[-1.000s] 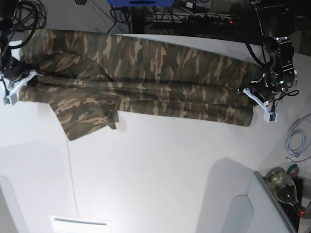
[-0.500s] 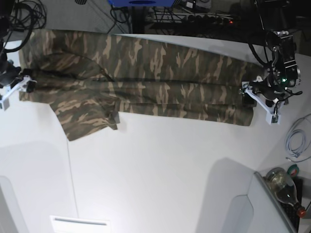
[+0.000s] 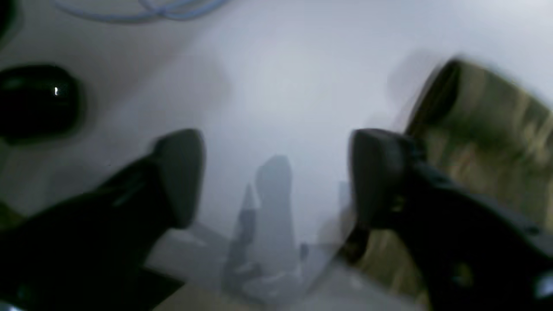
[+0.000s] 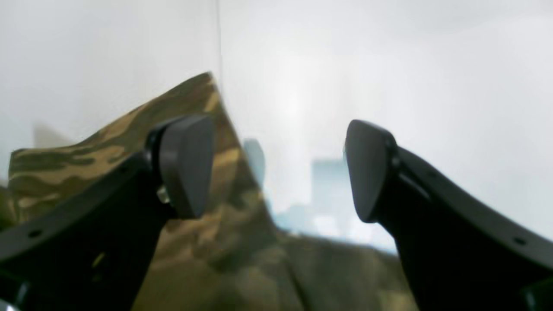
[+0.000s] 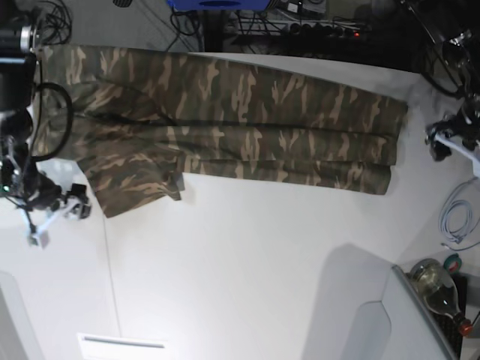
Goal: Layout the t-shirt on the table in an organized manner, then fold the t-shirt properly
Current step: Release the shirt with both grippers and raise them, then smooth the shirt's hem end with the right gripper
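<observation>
Both claws gape wide and empty: left gripper [image 5: 456,142] at 3 o'clock, right gripper [image 5: 54,217] at 8. The shirt [image 5: 225,120] lies stretched in a long folded band; regrasping one layer could drag folds askew.

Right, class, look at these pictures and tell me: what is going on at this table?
A two-armed robot is working on a camouflage t-shirt that lies stretched across the white table, folded lengthwise into a long band, with one sleeve sticking out toward the near side. Neither gripper holds it. The left gripper is open, off the shirt's end beside a coiled cable. The right gripper is open too, just off the sleeve.
</observation>
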Motion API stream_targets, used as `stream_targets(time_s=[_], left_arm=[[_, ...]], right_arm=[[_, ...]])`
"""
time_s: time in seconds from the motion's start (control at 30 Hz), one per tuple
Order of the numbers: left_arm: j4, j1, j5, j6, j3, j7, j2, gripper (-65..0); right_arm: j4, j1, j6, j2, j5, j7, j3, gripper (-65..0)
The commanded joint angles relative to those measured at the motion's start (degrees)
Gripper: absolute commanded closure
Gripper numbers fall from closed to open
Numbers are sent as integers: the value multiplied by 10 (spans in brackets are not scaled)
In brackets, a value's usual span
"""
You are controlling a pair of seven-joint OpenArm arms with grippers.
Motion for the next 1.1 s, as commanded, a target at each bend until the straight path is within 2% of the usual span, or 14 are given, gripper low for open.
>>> stream_targets(time_s=[0.0,0.1,0.13,0.17,0.5,0.57,0.63,0.7,0.83,0.9,1.07], left_arm=[[8,-1,-2,-7,-13,-8,-12,-374],[-6,12,-2,-8,-41,-8,-12,-120],[-11,13,0,-8,-48,-8,-12,-46],[-16,13,2,-8,-54,-8,-12,0],[-56,14,3,-8,-77,-8,-13,0],[-57,14,3,-8,-76,-8,-13,0],[-57,13,3,-8,-75,-8,-13,0],[-57,13,3,-8,-75,-8,-13,0],[-57,13,3,-8,-75,-8,-13,0],[-57,13,3,-8,-74,-8,-13,0],[-58,9,4,-8,-73,-8,-20,0]], right_arm=[[-21,29,-2,14,-1,19,-11,-452],[-95,68,-2,11,-1,51,-62,-453],[-112,75,-2,11,-1,60,-74,-453],[-130,82,-2,10,-1,69,-87,-453],[-151,90,-2,-14,0,78,-151,-432],[-151,90,-2,-20,0,78,-156,-348],[-151,90,-2,-22,0,78,-154,-192],[-150,90,-2,-22,2,78,-154,-6],[-108,68,-2,-20,3,73,-154,-2],[-38,40,-2,-19,3,40,-146,0],[205,-71,-2,-23,3,-73,-53,0]])
